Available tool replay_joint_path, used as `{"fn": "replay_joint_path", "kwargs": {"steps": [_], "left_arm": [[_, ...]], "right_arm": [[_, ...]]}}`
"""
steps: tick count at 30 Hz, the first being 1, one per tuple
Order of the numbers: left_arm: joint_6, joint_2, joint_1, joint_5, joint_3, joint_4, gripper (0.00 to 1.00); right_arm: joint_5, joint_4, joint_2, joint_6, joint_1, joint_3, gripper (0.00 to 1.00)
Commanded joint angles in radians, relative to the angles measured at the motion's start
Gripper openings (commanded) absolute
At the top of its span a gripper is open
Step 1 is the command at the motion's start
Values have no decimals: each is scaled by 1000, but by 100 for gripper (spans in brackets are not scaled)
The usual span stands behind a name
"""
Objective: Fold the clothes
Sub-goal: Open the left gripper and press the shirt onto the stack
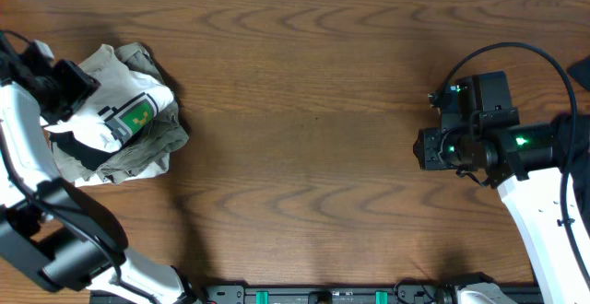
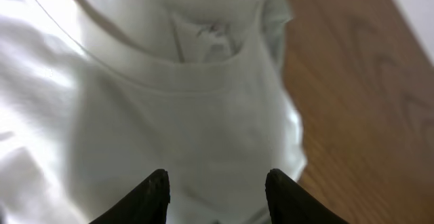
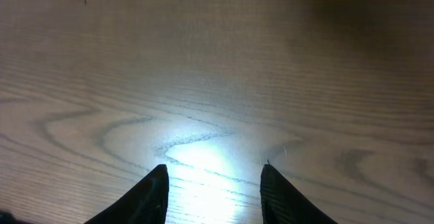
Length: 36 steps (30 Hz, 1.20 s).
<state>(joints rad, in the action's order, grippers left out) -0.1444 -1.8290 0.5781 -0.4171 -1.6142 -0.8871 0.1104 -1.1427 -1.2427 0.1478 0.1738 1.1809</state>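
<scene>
A pile of clothes lies at the table's left edge: a white T-shirt (image 1: 111, 111) with a green-and-blue pixel print (image 1: 138, 117) on top of a khaki garment (image 1: 152, 147), with dark cloth showing beneath. My left gripper (image 1: 64, 87) hovers over the pile's left side; in the left wrist view its fingers (image 2: 217, 187) are open just above the white T-shirt's collar and label (image 2: 203, 37). My right gripper (image 1: 426, 147) is open and empty over bare wood at the right, fingers (image 3: 213, 183) apart above the table.
The wooden table (image 1: 313, 111) spreads between the pile and the right arm. A dark rail (image 1: 323, 295) runs along the front edge. The right arm's cable (image 1: 516, 55) loops above its wrist.
</scene>
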Motion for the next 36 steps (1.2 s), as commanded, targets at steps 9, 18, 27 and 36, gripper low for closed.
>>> {"fn": "replay_joint_path", "kwargs": {"steps": [9,18,27,36], "left_arm": [[-3,-53,59,37,23,-63,48],[-87,-53,60,173,47,-106,47],[-150,-53,60,228,68,-96,47],[-175,-39,60,171,67,-77,43]], "right_arm": [[-9,-9,-4,-7,-9,-3,43],[-9,-10,-4,-7,-9,-3,43],[-9,-14,-4,-7,-9,-3,43],[-9,-16,-4,-7,-9,-3,43]]}}
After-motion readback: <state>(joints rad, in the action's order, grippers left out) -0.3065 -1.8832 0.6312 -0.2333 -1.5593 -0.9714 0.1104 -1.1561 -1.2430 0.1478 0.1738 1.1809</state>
